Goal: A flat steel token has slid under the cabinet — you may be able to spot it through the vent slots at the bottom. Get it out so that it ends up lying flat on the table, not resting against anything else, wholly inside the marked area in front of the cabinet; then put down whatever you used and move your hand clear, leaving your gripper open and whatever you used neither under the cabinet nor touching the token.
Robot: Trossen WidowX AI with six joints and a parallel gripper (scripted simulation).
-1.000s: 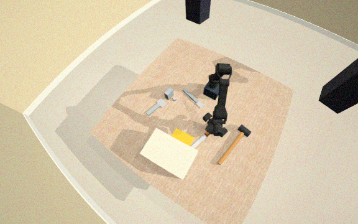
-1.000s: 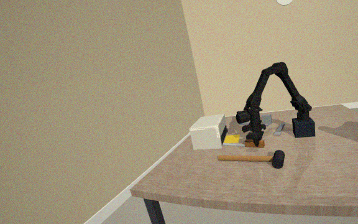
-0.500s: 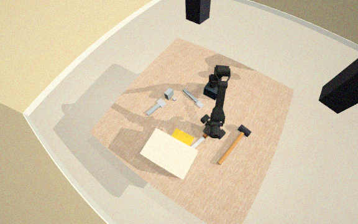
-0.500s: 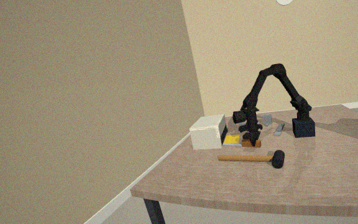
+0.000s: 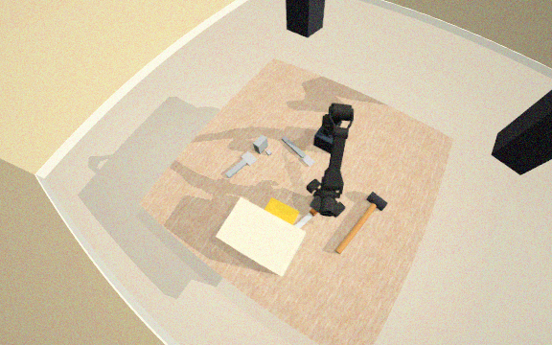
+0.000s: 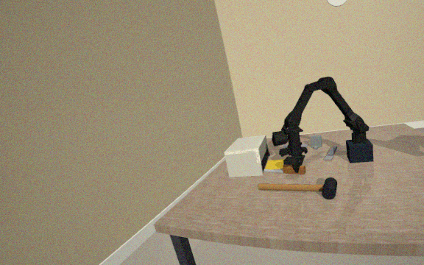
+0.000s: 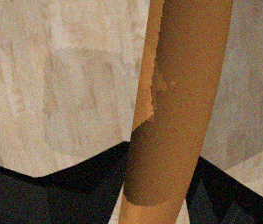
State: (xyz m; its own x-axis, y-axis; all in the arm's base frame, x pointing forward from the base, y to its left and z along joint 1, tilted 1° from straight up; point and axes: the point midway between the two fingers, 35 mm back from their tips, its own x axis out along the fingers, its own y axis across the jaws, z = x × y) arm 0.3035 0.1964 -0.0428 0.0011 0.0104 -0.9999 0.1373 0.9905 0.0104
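Observation:
The white cabinet (image 5: 261,237) (image 6: 244,163) stands on the table, with the yellow marked area (image 5: 282,210) (image 6: 274,164) in front of it. My gripper (image 6: 296,169) (image 7: 158,153) is shut on the brown handle (image 5: 313,211) (image 6: 302,170) (image 7: 187,100) of a flat-bladed tool, low over the table. Its pale metal blade (image 5: 305,220) (image 6: 274,171) points at the cabinet, beside the marked area; in the top view its far end passes out of sight at the cabinet's edge. I cannot see the token in any view. The wrist view shows only the handle between the dark fingers.
A mallet (image 5: 356,228) (image 6: 289,188) with a wooden handle and black head lies beside the gripper, on the side away from the marked area. A grey flat tool (image 5: 241,165), a grey block (image 5: 260,144) and a long grey tool (image 5: 297,150) (image 6: 330,153) lie toward the arm's base.

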